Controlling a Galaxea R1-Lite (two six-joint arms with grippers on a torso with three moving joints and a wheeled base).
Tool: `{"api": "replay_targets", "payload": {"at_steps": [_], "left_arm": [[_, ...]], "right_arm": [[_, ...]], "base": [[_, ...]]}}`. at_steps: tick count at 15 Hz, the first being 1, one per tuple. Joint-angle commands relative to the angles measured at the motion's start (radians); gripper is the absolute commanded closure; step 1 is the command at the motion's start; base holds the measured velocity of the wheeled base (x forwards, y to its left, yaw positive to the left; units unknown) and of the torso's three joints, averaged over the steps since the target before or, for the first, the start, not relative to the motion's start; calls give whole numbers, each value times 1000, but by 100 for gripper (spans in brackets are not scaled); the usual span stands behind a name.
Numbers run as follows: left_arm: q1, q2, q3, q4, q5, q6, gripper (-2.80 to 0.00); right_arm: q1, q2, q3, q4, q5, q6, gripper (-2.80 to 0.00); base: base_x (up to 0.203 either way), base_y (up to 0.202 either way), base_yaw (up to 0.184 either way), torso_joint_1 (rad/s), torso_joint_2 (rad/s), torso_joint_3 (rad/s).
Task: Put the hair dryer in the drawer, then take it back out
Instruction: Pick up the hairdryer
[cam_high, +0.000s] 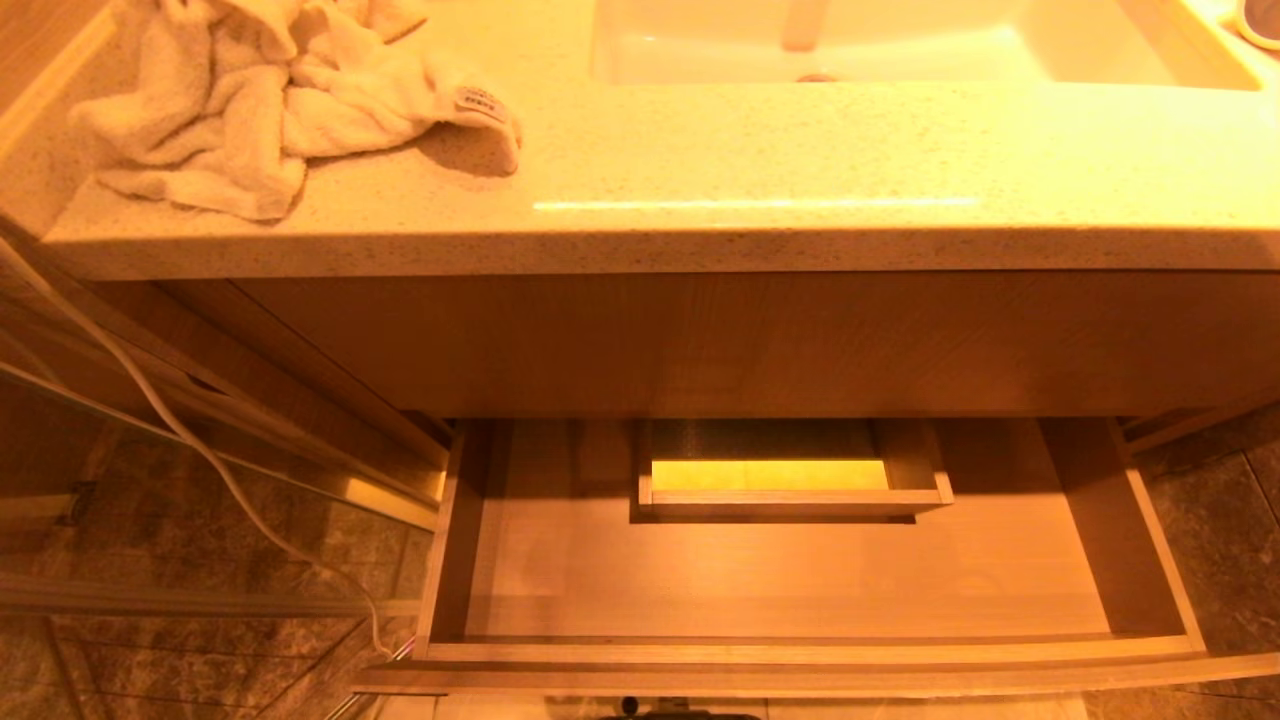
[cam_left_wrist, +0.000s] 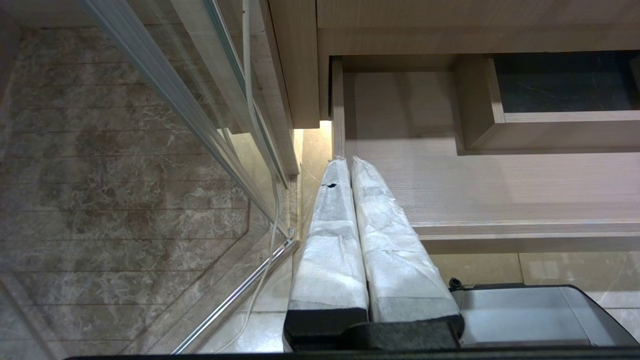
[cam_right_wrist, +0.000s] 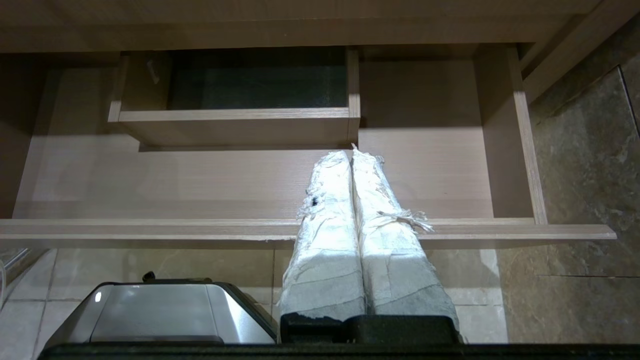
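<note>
Wood-grain drawer (cam_high: 800, 590) pulled out, floor bare; both grippers' jaws closed, holding nothing.

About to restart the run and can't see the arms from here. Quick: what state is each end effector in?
Left end effector: closed, holding nothing, in front of the open drawer.
Right end effector: closed, holding nothing, also at the drawer's front.

The drawer (cam_high: 800, 590) stands pulled out below the countertop (cam_high: 760, 170), towel (cam_high: 270, 90) on its left.

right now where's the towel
In the head view the crumpled towel lies on the countertop at the far left, left of the sink and above the open drawer.
</note>
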Motion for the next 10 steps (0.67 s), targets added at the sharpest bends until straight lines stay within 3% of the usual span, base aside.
{"api": "replay_targets", "payload": {"at_steps": [1,6,10], "left_arm": [[0,-2,1,0,0,0,0],[0,-2,0,0,0,0,0],[0,-2,0,0,0,0,0]], "right_arm": [[0,1,0,-1,0,1,0],[0,1,0,-1,-2,2,0],[0,1,0,-1,-3,10,0]], "base": [[0,0,0,0,0,0],[0,0,0,0,0,0],[-2,1,21,172,-356,-193]]}}
